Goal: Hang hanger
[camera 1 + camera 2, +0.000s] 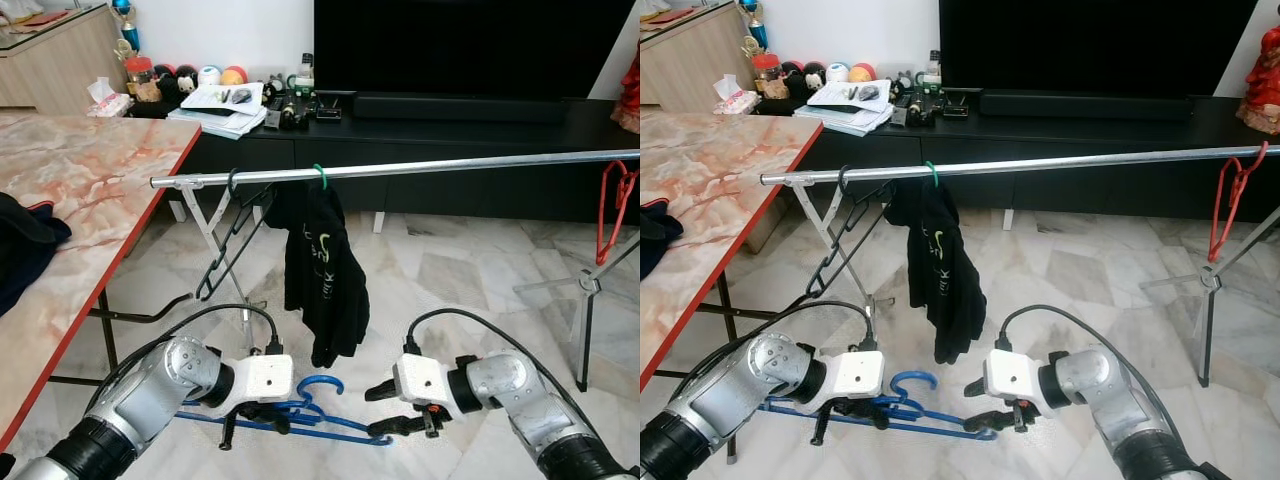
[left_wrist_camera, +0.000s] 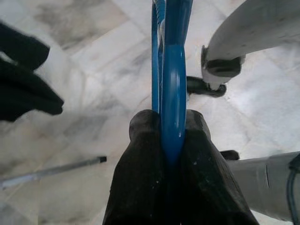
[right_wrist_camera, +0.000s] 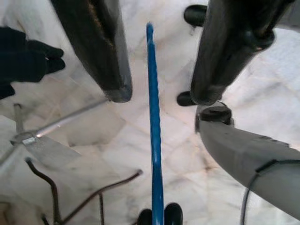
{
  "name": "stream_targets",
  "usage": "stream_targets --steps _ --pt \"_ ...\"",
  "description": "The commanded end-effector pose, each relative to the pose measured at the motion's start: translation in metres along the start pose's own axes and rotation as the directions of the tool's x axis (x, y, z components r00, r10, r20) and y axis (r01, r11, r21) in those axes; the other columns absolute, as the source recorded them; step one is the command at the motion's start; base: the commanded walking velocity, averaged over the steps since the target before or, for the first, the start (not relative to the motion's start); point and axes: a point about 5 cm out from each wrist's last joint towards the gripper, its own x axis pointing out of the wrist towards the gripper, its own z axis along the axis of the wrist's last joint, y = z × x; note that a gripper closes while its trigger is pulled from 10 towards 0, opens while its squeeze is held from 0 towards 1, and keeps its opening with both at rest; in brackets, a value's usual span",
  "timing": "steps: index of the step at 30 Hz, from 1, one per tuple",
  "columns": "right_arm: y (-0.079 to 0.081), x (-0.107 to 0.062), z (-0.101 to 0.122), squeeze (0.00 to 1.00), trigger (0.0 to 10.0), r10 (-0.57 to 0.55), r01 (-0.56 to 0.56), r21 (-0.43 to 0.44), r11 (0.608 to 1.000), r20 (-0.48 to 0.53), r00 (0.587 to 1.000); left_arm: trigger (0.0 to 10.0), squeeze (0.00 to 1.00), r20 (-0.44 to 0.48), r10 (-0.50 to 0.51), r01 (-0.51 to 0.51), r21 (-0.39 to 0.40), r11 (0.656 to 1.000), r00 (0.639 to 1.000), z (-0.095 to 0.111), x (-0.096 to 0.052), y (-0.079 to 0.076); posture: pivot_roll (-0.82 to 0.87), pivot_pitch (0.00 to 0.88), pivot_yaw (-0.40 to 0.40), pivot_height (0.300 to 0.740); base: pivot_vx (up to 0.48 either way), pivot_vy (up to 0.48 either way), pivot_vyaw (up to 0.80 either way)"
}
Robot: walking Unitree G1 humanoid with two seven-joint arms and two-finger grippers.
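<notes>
The left gripper (image 2: pixel 173 136) clamps the blue hanger (image 1: pixel 300 412) low before the robot. The right gripper (image 3: pixel 159 70) stands spread around its far end, not touching. The metal rail (image 1: pixel 400 168) runs above both, partly cut off rightward.

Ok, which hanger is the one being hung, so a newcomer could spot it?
Start at the long silver rail in front of the TV cabinet and look below it. The blue hanger is upright between the grippers, clamped by the left gripper, with the open right gripper around its far end. It is the sole blue one, off the rail.
</notes>
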Motion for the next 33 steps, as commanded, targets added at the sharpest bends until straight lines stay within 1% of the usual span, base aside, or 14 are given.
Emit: stream_targets --steps 1,2,3,4,7,8,13,14,15,19,21,26,30,33 --pt "0.001 0.0 -0.013 0.0 10.0 -0.065 0.066 0.059 0.996 -0.022 0.998 0.0 0.0 -0.074 0.084 -0.09 -0.084 0.992 0.994 -0.029 0.0 -0.003 -0.01 0.07 0.04 0.74 0.0 0.0 0.0" --pt "0.001 0.001 -0.02 0.0 10.0 -0.116 0.119 0.099 0.988 -0.036 0.993 2.1 0.0 -0.094 0.151 -0.163 -0.138 0.977 0.984 -0.042 0.001 -0.004 -0.01 0.067 0.039 0.74 0.0 0.0 0.0" --pt "0.001 0.002 -0.025 0.0 10.0 -0.145 0.15 0.123 0.981 -0.047 0.988 2.1 0.0 -0.107 0.191 -0.207 -0.171 0.963 0.976 -0.049 0.002 -0.005 0.0 0.063 0.039 0.74 0.0 0.0 0.0" --pt "0.003 0.004 -0.032 0.0 10.0 -0.195 0.202 0.162 0.966 -0.056 0.979 10.0 0.0 -0.143 0.248 -0.275 -0.219 0.936 0.958 -0.061 0.004 -0.007 0.0 0.063 0.039 0.74 0.0 0.0 0.0" --pt "0.009 0.01 -0.049 0.0 10.0 -0.295 0.304 0.3 0.904 -0.075 0.952 10.0 0.0 -0.198 0.325 -0.375 -0.336 0.864 0.925 -0.085 0.009 -0.019 0.0 0.057 0.039 0.74 0.0 0.0 0.0" --pt "0.015 0.016 -0.06 0.0 10.0 -0.4 0.409 0.382 0.829 -0.106 0.91 10.0 0.0 -0.235 0.358 -0.427 -0.438 0.791 0.904 -0.102 0.013 -0.033 0.0 0.052 0.043 0.74 0.0 0.0 0.0" --pt "0.027 0.024 -0.077 0.0 10.0 -0.491 0.507 0.513 0.693 -0.179 0.852 10.0 0.0 -0.332 0.419 -0.534 -0.534 0.655 0.845 -0.124 0.016 -0.05 0.0 0.05 0.043 0.74 0.0 0.0 0.0" --pt "0.036 0.029 -0.087 0.0 10.0 -0.52 0.544 0.581 0.605 -0.229 0.823 10.0 0.0 -0.381 0.443 -0.582 -0.589 0.561 0.812 -0.134 0.017 -0.06 0.01 0.044 0.045 0.74 0.0 0.0 0.0" --pt "0.055 0.038 -0.101 0.0 10.0 -0.549 0.598 0.666 0.447 -0.324 0.771 10.0 0.0 -0.46 0.446 -0.633 -0.654 0.415 0.768 -0.148 0.022 -0.08 0.0 0.041 0.047 0.74 0.0 0.0 0.0" --pt "0.1 0.058 -0.121 0.0 10.0 -0.523 0.626 0.771 0.117 -0.488 0.699 10.0 0.0 -0.553 0.407 -0.669 -0.703 0.239 0.727 -0.163 0.032 -0.116 0.0 0.03 0.048 0.74 0.0 0.0 0.0" --pt "0.116 0.064 -0.126 0.0 10.0 -0.493 0.637 0.771 0.018 -0.548 0.676 10.0 0.0 -0.596 0.386 -0.687 -0.71 0.155 0.704 -0.167 0.034 -0.128 0.01 0.025 0.045 0.74 0.0 0.0 0.0" --pt "0.141 0.077 -0.128 0.0 10.0 -0.45 0.662 0.748 -0.04 -0.605 0.657 10.0 0.0 -0.674 0.3 -0.711 -0.702 0.022 0.675 -0.176 0.038 -0.161 0.0 0.021 0.051 0.74 0.0 0.0 0.0" --pt "0.142 0.076 -0.13 0.0 10.0 -0.457 0.676 0.724 -0.14 -0.653 0.604 10.0 0.0 -0.671 0.3 -0.711 -0.702 0.036 0.678 -0.175 0.04 -0.163 -0.01 0.029 0.051 0.74 0.0 -0.316 0.0" --pt "0.144 0.075 -0.131 0.0 10.0 -0.445 0.693 0.71 -0.126 -0.665 0.6 10.0 0.0 -0.673 0.305 -0.712 -0.702 0.024 0.674 -0.175 0.04 -0.161 -0.01 0.035 0.05 0.74 0.0 -0.44 0.0"
